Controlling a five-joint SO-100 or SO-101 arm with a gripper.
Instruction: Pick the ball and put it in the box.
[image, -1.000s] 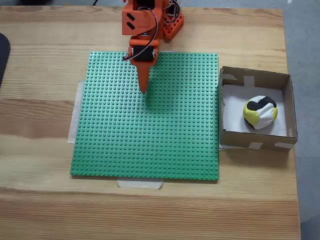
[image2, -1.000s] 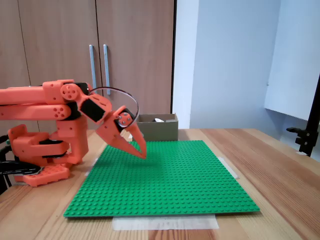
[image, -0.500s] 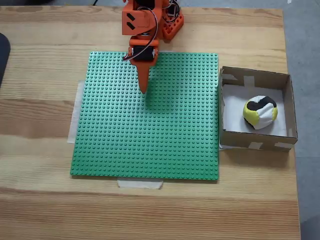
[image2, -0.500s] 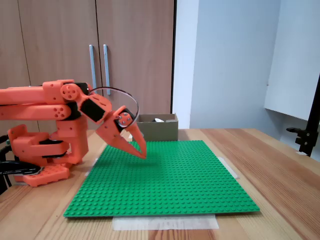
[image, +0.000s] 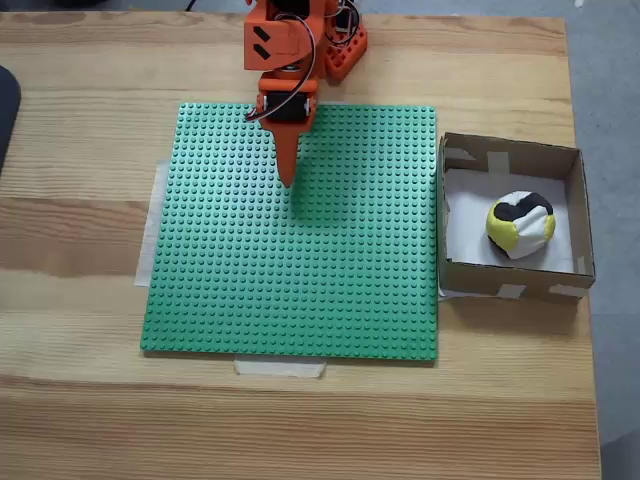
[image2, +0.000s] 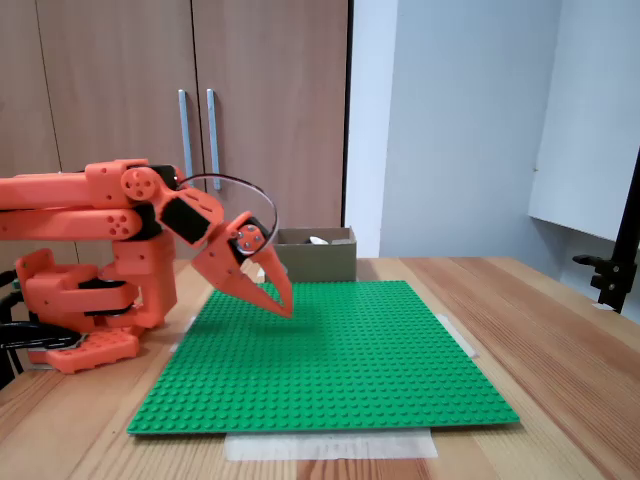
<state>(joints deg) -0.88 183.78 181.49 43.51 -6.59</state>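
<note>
Yellow, white and black soft ball (image: 520, 225) resting inside shallow brown cardboard box (image: 578, 210) at desk's (image: 80, 240) right edge | orange two-finger gripper (image: 288, 180) above green studded baseplate (image: 300, 300), jaws closed, empty | risk: stray swing knocking box off edge

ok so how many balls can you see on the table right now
1. The ball lies inside the box at the right edge of the table in the top-down fixed view, beside the green baseplate. The box walls could hide little else; none sits near the claw.
</note>
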